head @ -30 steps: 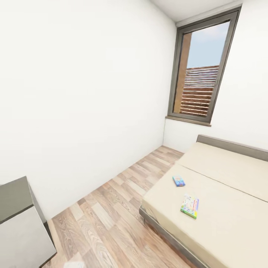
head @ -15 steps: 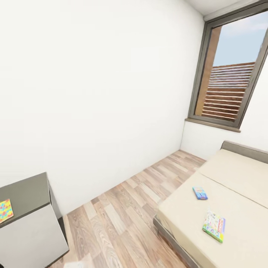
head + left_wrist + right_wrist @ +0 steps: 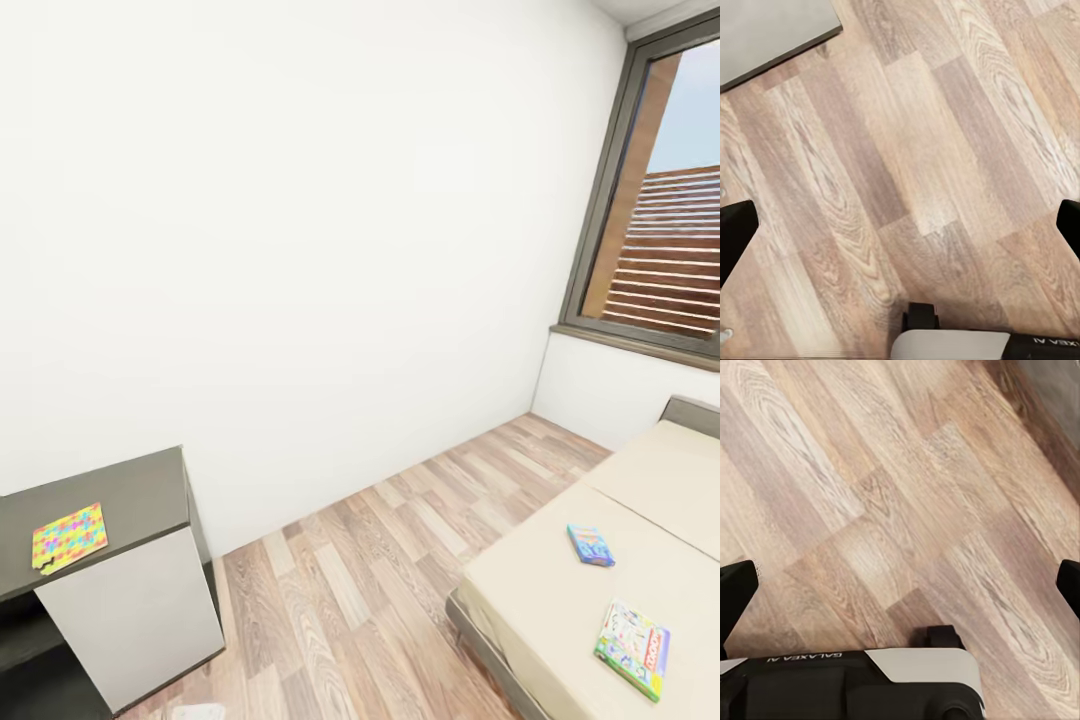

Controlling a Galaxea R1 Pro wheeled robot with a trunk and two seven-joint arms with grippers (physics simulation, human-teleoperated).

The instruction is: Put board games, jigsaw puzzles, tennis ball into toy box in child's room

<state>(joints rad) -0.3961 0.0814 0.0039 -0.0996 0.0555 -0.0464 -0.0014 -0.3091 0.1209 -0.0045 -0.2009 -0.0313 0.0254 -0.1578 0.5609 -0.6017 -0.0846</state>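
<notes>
Two flat board game boxes, the small blue one (image 3: 590, 545) and the larger green-edged one (image 3: 633, 649), lay on the bed (image 3: 540, 590) at right; a colourful jigsaw puzzle (image 3: 68, 536) sat on the dark table (image 3: 140, 490) at left. They looked light, stiff and thin, best pinched across an edge. Both grippers, left (image 3: 900, 232) and right (image 3: 900, 585), hung spread and empty over the wood floor (image 3: 360, 560).

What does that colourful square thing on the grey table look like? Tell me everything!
The jigsaw puzzle is a thin, flat, roughly square piece covered in small bright patches of pink, yellow, green and blue. It lies flat on the dark grey table, near the table's front edge and turned a little askew. Only the tabletop touches it. One corner looks slightly notched; finer detail is too small to tell.
</notes>
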